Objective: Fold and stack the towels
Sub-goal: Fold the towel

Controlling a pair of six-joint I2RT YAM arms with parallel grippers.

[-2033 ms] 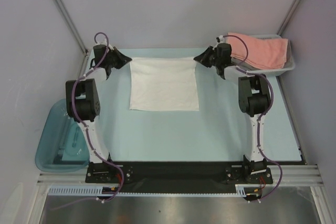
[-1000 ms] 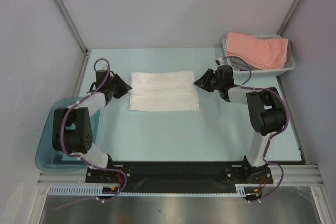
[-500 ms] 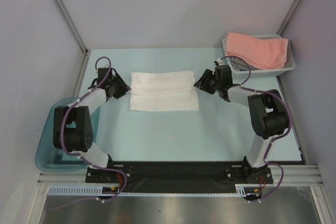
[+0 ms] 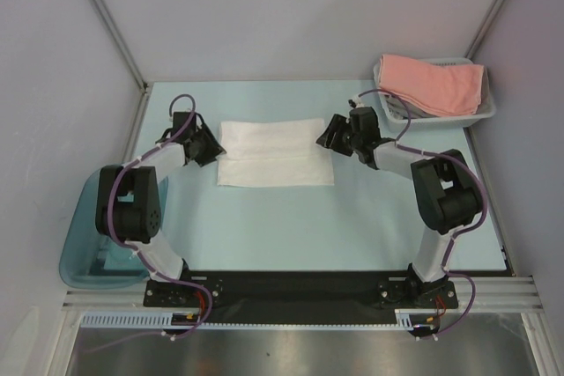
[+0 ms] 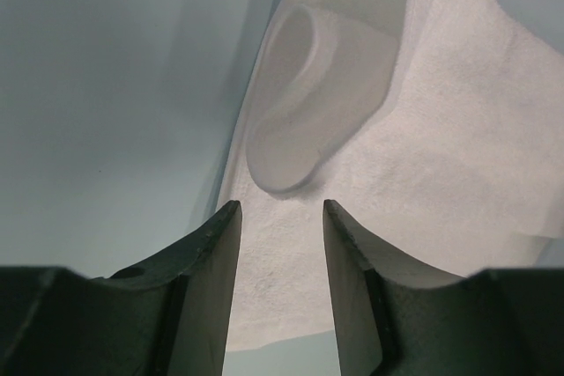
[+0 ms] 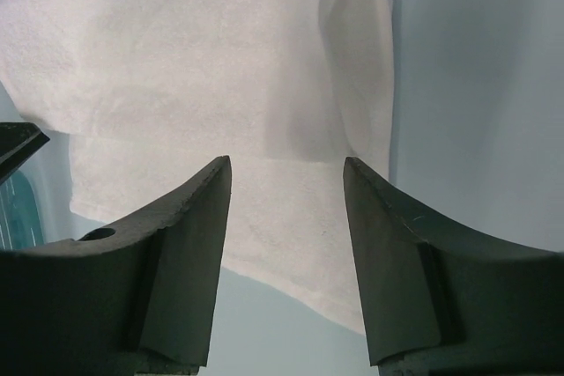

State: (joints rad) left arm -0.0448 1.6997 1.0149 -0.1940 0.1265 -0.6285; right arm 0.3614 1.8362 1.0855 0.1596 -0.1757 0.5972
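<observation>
First fold laid, both grips released.
The left gripper point(image 5: 280, 217) and right gripper point(image 6: 286, 173) had spread their jaws, now empty, at either end of the white towel point(image 4: 275, 154). It lay mid-table, doubled over from flat, with the top layer seemingly short of the near edge, so further folding remained.

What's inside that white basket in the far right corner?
A folded salmon-pink towel lies on top, overhanging the basket rim. A sliver of grey cloth shows beneath it; anything deeper is covered.
</observation>
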